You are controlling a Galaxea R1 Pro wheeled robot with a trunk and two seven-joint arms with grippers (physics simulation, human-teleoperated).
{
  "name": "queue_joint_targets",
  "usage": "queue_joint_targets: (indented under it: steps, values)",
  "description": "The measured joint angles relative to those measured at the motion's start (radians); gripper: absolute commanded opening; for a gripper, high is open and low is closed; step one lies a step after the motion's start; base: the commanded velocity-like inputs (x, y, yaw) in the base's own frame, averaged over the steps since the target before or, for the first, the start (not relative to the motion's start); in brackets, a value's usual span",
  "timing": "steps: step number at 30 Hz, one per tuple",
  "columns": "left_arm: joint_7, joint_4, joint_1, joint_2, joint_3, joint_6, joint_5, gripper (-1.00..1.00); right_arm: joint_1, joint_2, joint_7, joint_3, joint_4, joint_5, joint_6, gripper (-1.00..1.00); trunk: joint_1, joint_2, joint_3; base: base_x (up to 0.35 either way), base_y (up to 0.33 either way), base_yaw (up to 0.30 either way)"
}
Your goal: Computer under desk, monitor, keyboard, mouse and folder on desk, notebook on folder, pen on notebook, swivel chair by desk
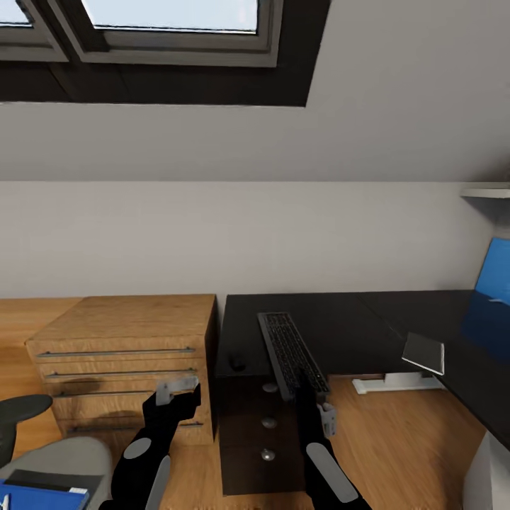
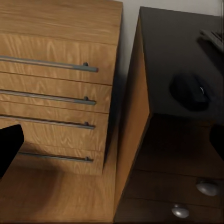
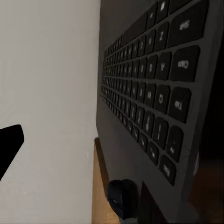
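The keyboard (image 1: 292, 353) lies lengthwise on the black desk (image 1: 368, 322), its near end sticking out past the front edge. My right gripper (image 1: 313, 398) is at that near end, open. Up close the keyboard (image 3: 149, 93) is tilted beside one dark fingertip (image 3: 9, 144), and a wide gap separates the two. The small black mouse (image 1: 237, 363) sits left of the keyboard on the desk corner (image 2: 189, 92). My left gripper (image 1: 177, 388) hangs open in front of the wooden chest. At the lower left, the blue folder (image 1: 39, 498) lies on the swivel chair (image 1: 74, 453).
A light-wood drawer chest (image 1: 127, 350) stands against the desk's left side. The black drawer unit with silver knobs (image 1: 268, 423) is below the keyboard. A grey slab (image 1: 423, 352) lies on the desk and a white foot (image 1: 397, 384) sits under the desk. A blue wall panel (image 1: 494, 276) is at the right.
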Motion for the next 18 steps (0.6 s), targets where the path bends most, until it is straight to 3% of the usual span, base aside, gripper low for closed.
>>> queue_joint_targets:
  steps: [7,14,18]
  values:
    - [0.0,-0.001,0.0,0.001,0.002,0.0,0.0,1.0,-0.001,0.0,-0.001,-0.01,-0.001,0.001,-0.001,1.0,0.0,0.0,0.0,-0.17,-0.289,0.0]
    - [0.0,-0.002,0.0,0.001,0.004,-0.001,0.0,1.0,-0.002,0.0,-0.011,-0.021,-0.003,0.002,-0.003,1.0,0.0,0.0,0.0,-0.041,-0.307,0.0]
    - [0.0,-0.002,0.0,0.001,0.006,-0.001,0.0,1.0,-0.003,-0.036,-0.059,-0.068,-0.008,0.002,-0.001,1.0,0.0,0.0,0.0,-0.002,-0.193,0.0]
